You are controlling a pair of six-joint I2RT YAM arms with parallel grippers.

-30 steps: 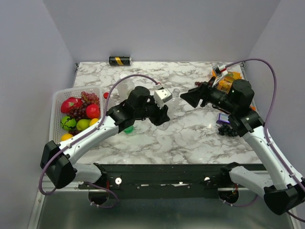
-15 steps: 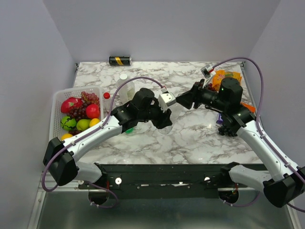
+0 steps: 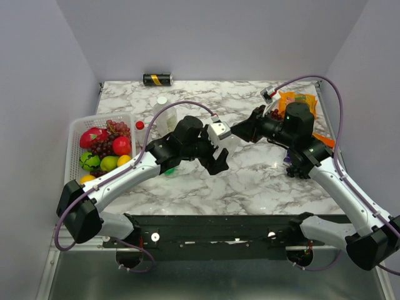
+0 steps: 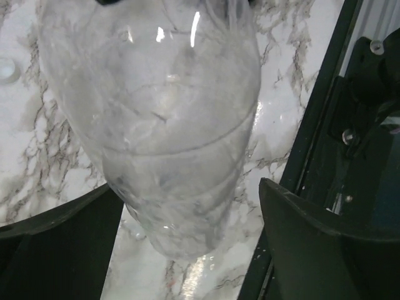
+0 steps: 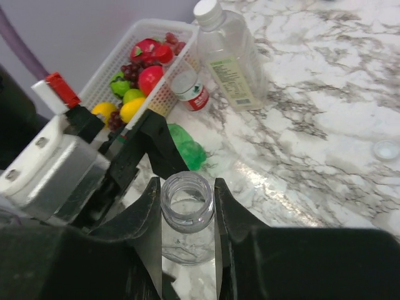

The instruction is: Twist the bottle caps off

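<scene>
Since the clear bottle (image 5: pixel 185 232) shows an open, capless mouth, the step in hand looks like parting with it rather than twisting anything. The right tool (image 5: pixel 186 195) is pinching the neck just under the rim, one finger on each side. The left tool (image 4: pixel 187 187) is spread around the body. Its fingers (image 4: pixel 312 244) stand on either side of the bottle, and a strip of bench shows between one of them and the plastic. So the bottle appears to hang from the neck grip alone, between the two arms over the middle of the bench (image 5: pixel 325 119). Its base is clear of the marble.

To do this well, the right arm should probably bring the base down flat before letting go, since a thin empty bottle held only at the neck can swing or tip. The left tool would best draw straight back off the body without brushing it. A landing spot away from the loose white cap (image 5: pixel 385 149), and from the green bottle (image 5: pixel 187 149) just beside, would be wise.

The long axis appears to run steeply, somewhat tilted. It goes from the rounded base near the left tool's palm up to the mouth, which faces the right wrist camera. Beyond is a larger capped bottle (image 5: pixel 231 59), likely the next job.
</scene>
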